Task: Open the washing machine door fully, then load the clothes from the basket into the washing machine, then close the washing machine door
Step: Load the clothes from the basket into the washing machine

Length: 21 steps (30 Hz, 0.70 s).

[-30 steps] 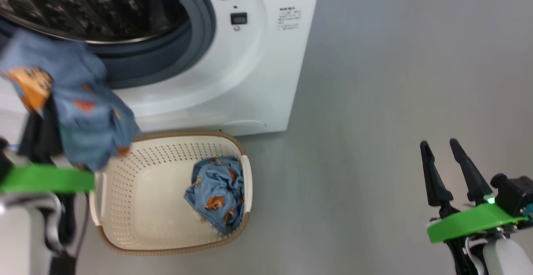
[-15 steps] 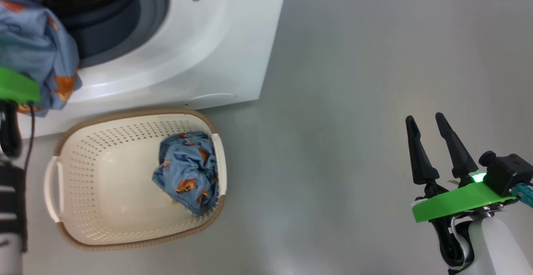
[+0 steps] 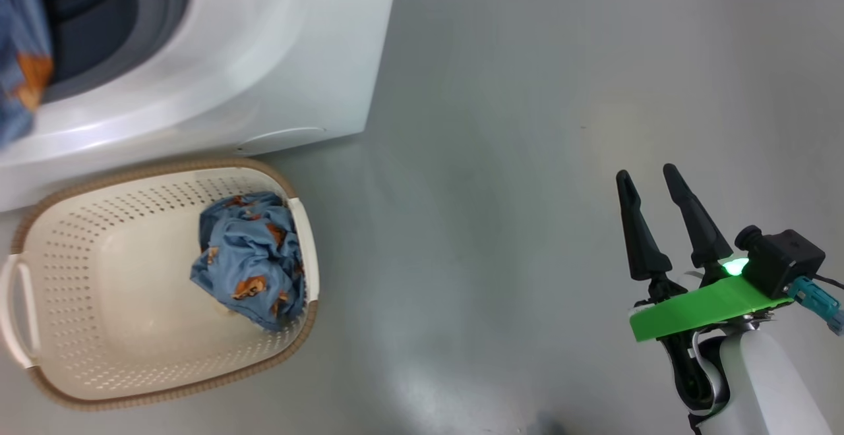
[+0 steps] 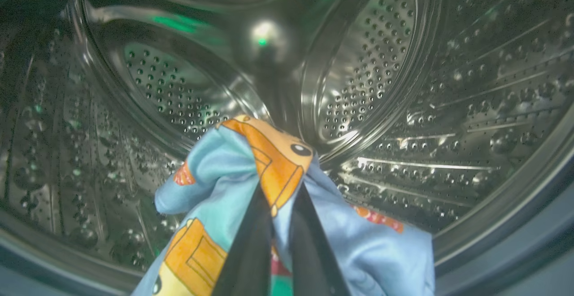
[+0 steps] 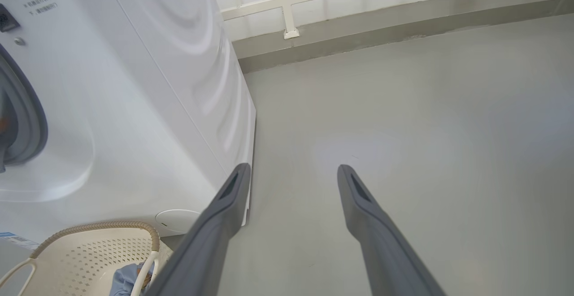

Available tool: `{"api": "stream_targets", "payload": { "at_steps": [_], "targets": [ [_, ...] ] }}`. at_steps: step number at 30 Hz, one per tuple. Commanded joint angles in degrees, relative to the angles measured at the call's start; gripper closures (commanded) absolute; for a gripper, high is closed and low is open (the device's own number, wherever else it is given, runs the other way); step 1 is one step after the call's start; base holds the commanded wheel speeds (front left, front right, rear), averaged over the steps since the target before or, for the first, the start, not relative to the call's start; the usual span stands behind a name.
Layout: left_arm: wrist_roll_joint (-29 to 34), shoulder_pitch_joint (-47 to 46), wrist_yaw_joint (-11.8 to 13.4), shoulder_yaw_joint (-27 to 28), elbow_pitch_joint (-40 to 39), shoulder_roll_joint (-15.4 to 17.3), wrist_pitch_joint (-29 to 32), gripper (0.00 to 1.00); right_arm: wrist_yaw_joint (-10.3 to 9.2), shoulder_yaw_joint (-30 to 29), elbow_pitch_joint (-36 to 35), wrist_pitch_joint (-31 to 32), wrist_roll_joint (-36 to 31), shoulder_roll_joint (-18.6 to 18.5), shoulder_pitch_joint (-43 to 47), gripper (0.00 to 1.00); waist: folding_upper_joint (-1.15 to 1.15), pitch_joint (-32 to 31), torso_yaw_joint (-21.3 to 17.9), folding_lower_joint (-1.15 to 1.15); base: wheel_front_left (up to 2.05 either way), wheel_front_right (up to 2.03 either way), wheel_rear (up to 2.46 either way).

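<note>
Pinching the clothes point(image 4: 215, 184) tight, left jaws face the drum point(image 4: 381, 85); right jaws gape.

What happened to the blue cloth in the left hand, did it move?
Yes. The blue cloth, pinched in the shut left hand, moved from beside the basket and into the drum mouth of the washing machine.

basket point(image 3: 99, 303) before washing machine point(image 3: 264, 59), clothes point(image 3: 247, 257) in basket

Smooth grey floor point(image 3: 527, 92); a raised grey ledge point(image 5: 381, 29) at its far edge; white railing point(image 5: 284, 4) above.
</note>
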Motion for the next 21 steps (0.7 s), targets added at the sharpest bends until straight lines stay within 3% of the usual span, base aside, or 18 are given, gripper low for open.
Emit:
{"api": "stream_targets", "payload": {
  "at_steps": [1,6,7,8,9,21],
  "targets": [
    [0.9,-2.0,0.0,0.9,-2.5,3.5,-0.4,1.00,0.09,1.5,-1.3,-0.3,1.2,-0.1,-0.7,0.00,0.00,0.9,-0.9,0.00,0.00,0.00,0.00],
    [3.8,-2.4,1.9,4.7,-13.1,3.9,-0.4,1.00,0.09,1.8,-1.4,-0.3,1.2,0.4,-1.1,0.00,0.00,1.7,-1.9,0.00,0.00,0.00,0.00],
    [4.0,-1.9,2.0,5.2,-13.5,3.7,-0.4,0.93,0.09,1.9,-1.4,-0.3,1.2,0.4,-1.1,0.00,0.00,1.8,-2.0,0.00,0.00,0.00,0.00],
    [4.3,-1.3,2.0,5.6,-13.2,3.6,-0.4,0.42,0.09,1.9,-1.4,-0.3,1.2,0.5,-1.0,0.00,0.00,1.7,-2.0,0.00,0.00,0.00,0.00],
    [4.7,-0.8,2.0,5.9,-13.1,3.6,-0.4,0.00,0.09,1.9,-1.4,-0.3,1.2,0.5,-0.9,0.00,0.00,1.7,-2.1,0.00,0.00,0.00,0.00],
    [5.3,4.1,1.3,10.2,-10.7,1.3,-0.4,0.00,0.09,2.3,-0.6,-0.3,1.1,0.3,-1.4,0.00,0.00,0.3,-1.2,0.00,0.00,0.00,0.00]
  ]
}}
